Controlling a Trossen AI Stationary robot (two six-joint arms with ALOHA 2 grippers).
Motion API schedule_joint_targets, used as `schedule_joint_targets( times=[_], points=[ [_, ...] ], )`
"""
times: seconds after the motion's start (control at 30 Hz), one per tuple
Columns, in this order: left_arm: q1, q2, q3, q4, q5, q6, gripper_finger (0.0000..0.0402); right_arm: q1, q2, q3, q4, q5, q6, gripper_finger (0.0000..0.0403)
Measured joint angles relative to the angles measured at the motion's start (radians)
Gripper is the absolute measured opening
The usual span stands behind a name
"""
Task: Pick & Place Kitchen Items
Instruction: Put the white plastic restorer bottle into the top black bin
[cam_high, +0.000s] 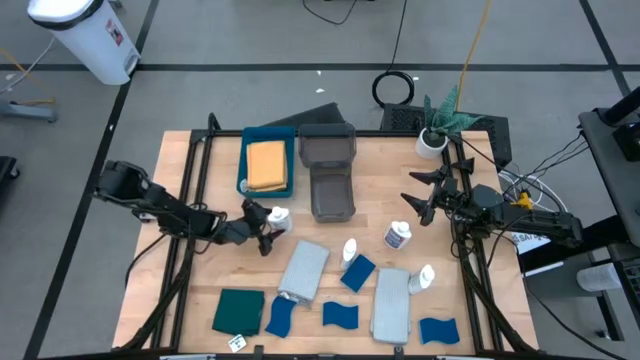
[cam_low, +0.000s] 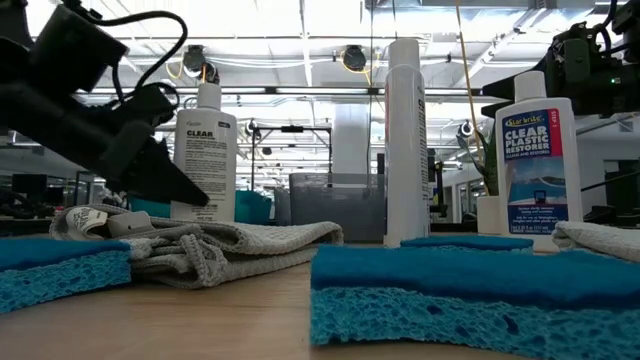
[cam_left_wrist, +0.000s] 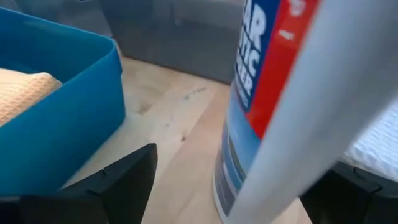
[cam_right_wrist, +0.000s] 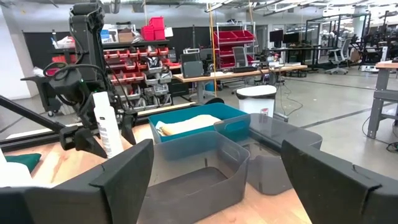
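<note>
On the table (cam_high: 180, 160), a bottle (cam_high: 279, 217) stands between the left hand's (cam_high: 262, 228) open fingers.

Wooden table (cam_high: 200, 270), bottles (cam_high: 397, 237), blue sponges (cam_high: 357, 272), cloths (cam_high: 303, 269), blue tray (cam_high: 243, 160), grey bins (cam_high: 331, 195)

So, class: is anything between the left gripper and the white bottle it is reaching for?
Nothing visible. The left gripper is open, with the white bottle already standing between its fingers on the table, beside the blue tray. The right gripper waits open, apart.
</note>
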Motion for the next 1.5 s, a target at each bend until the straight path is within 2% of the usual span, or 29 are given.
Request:
schedule_joint_targets(
  times=[0.1, 0.2, 0.5, 0.67, 0.87, 1.1, 1.33, 1.5],
  points=[
    [0.016, 0.030, 0.000, 0.045, 0.005, 0.011, 0.0340, 0.000, 0.000, 0.000, 0.000, 0.000, 0.000, 0.0334],
    [0.030, 0.052, 0.000, 0.077, 0.011, 0.026, 0.0314, 0.000, 0.000, 0.000, 0.011, 0.000, -0.032, 0.0334],
    [0.105, 0.068, 0.000, 0.086, 0.025, -0.025, 0.0178, 0.000, 0.000, 0.000, 0.195, 0.000, 0.108, 0.0334],
    [0.148, 0.068, 0.000, 0.092, 0.074, 0.005, 0.0128, 0.000, 0.000, 0.000, 0.239, 0.000, 0.116, 0.0334],
    [0.155, 0.068, 0.011, 0.096, 0.105, 0.059, 0.0117, 0.000, 0.000, 0.000, 0.240, 0.001, 0.116, 0.0334],
    [0.154, 0.069, 0.099, 0.059, 0.142, 0.095, 0.0116, 0.000, 0.000, 0.000, 0.240, 0.002, 0.155, 0.0334],
    [0.211, 0.069, 0.284, -0.186, 0.215, 0.222, 0.0116, 0.000, 0.067, 0.018, 0.401, -0.003, 0.139, 0.0334],
    [0.284, 0.069, 0.441, -0.401, 0.311, 0.306, 0.0116, 0.000, 0.269, 0.141, 0.362, 0.000, 0.062, 0.0334]
  ],
)
